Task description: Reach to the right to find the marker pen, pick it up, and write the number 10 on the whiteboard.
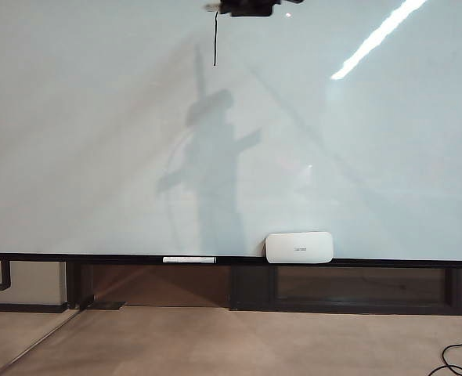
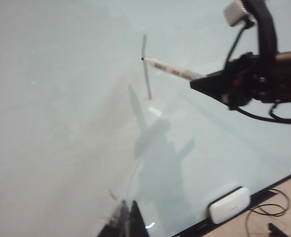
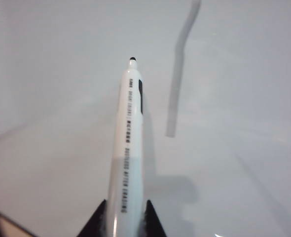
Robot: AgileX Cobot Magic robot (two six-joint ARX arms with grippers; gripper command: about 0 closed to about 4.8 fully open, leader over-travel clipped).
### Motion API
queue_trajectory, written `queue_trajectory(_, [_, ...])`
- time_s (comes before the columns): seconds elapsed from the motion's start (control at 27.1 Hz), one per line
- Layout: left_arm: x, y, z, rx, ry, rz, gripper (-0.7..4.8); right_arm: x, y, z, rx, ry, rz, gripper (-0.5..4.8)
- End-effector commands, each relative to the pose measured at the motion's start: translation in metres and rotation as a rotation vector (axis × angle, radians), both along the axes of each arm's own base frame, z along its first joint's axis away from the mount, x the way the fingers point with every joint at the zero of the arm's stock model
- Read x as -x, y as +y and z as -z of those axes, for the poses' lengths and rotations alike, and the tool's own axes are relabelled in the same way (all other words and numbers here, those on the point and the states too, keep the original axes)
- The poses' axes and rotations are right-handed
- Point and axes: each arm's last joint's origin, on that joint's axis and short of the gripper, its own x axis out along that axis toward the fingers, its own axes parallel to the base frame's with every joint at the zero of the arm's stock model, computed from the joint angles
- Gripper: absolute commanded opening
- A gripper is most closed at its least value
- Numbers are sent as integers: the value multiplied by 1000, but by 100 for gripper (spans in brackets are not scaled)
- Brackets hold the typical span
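1. We take the whiteboard (image 1: 98, 141) as our landmark: it fills nearly the whole exterior view, its black rail (image 1: 372, 263) along the bottom edge.
2. Our right gripper (image 3: 125, 217) sits high on the board, jaws pinching the marker pen (image 3: 129, 148) by its barrel so the tip points at the surface, which suits writing.
3. The pen tip lies just beside the vertical stroke (image 1: 215, 39) near the board's top edge; whether it touches the board we cannot tell.
4. We judge that stroke to be the "1" of the number 10; no zero shows yet, so the pen looks placed to start it.
5. Our left gripper (image 2: 126, 219) hangs lower before the board; only dark finger edges show, and its jaws are shut on nothing.
6. The rail acts as a tray: it holds a white eraser (image 1: 298, 247) and a slim white stick (image 1: 189, 259).
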Motion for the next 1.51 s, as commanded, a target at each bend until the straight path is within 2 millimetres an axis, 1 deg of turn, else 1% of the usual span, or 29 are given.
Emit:
queue_trajectory(0.04, [2,-2,-2,-10,-15,73,-6,0,-7,-3,42,-3,67,-4])
queue_trajectory(0.26, [4,-2,-3,-5,-17,78,-6,-1,-18,-13,20,-47,87,-4])
queue_trajectory(0.41, [4,-2,-3,-8,-19,92,-6,-1,-20,-19,-9,-102,92,-4])
queue_trajectory(0.52, [5,-3,-3,-15,-28,149,-6,0,-20,-22,-2,-119,94,-4])
queue_trajectory(0.63, [5,-3,-4,-15,-34,155,-6,0,-20,-23,0,-138,97,-4])
queue_trajectory(0.96, [4,-4,-3,-16,-30,155,-6,-9,-41,-32,-41,-175,134,-4])
queue_trajectory(1.29, [2,-4,-3,-15,-37,154,-6,-9,-39,-32,-53,-172,94,-4])
queue_trajectory(1.51, [0,-5,-2,-16,-34,155,-6,-14,-38,-24,-49,-147,95,-4])
